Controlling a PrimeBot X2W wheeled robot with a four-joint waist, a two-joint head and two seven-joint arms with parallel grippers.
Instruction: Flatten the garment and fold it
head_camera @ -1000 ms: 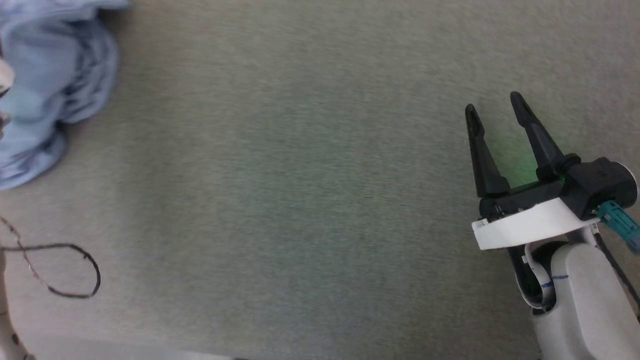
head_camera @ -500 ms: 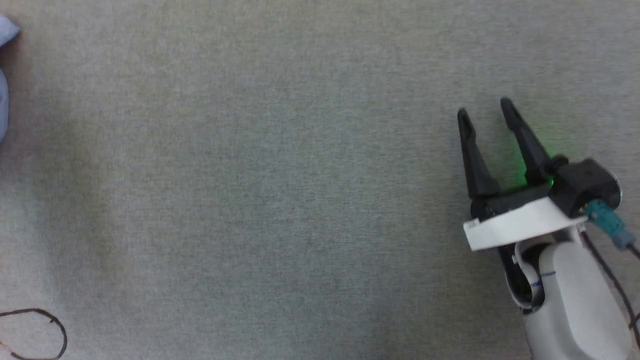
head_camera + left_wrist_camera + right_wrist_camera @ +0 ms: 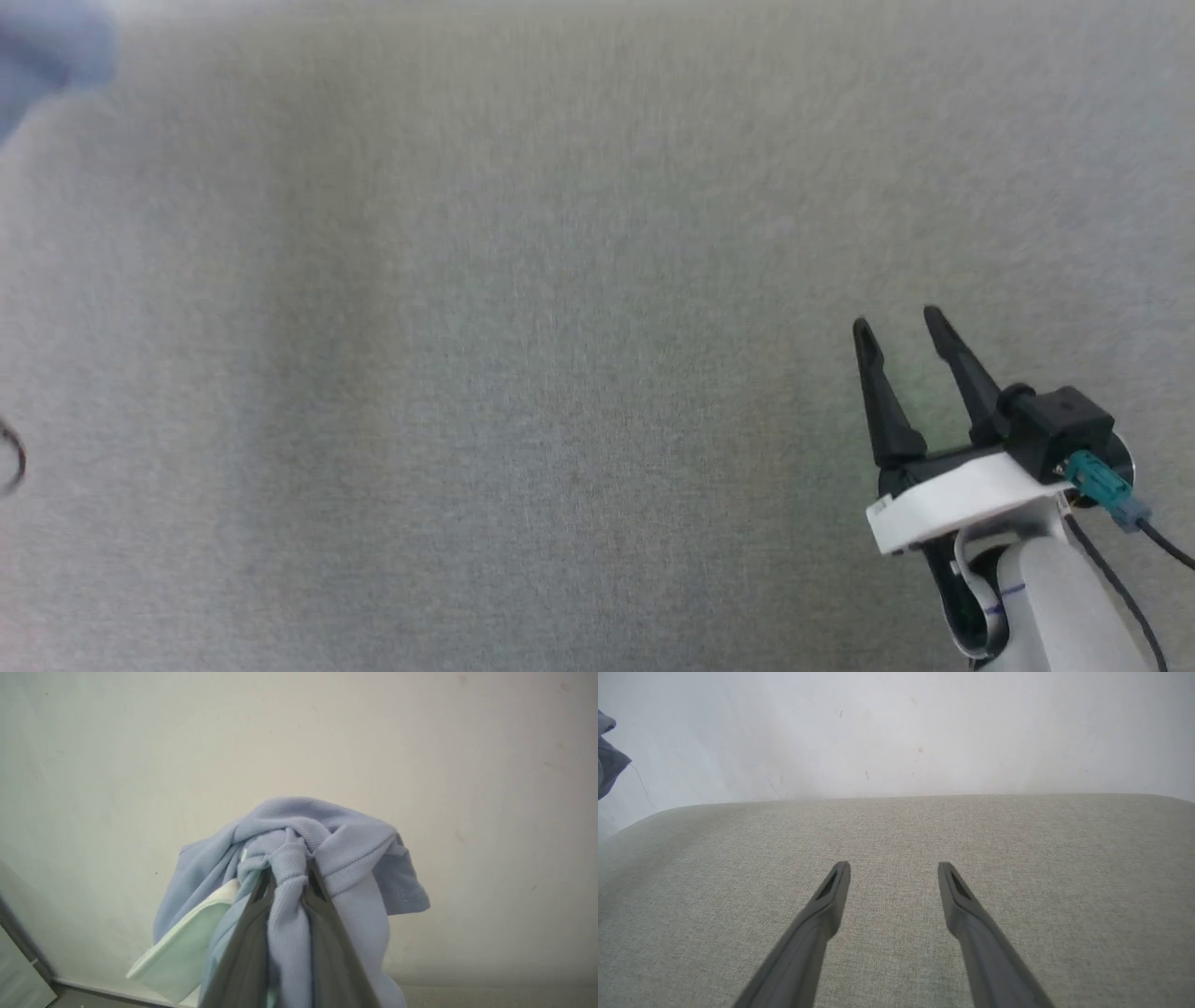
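Right tool (image 3: 896,320): black tapered fingers (image 3: 879,411), white ring (image 3: 962,502), teal connector (image 3: 1092,477).

The garment (image 3: 355,854) is light blue, collar (image 3: 187,952) white.

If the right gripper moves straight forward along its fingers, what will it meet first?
Probably nothing soon: the right gripper, open, points across the grey padded surface toward the pale wall; its height above the surface is unclear.

left gripper (image 3: 287,873) with jaws pinching a bunched light blue garment (image 3: 299,816), white collar (image 3: 187,947) dangling lower left, pale surface (image 3: 140,742) behind
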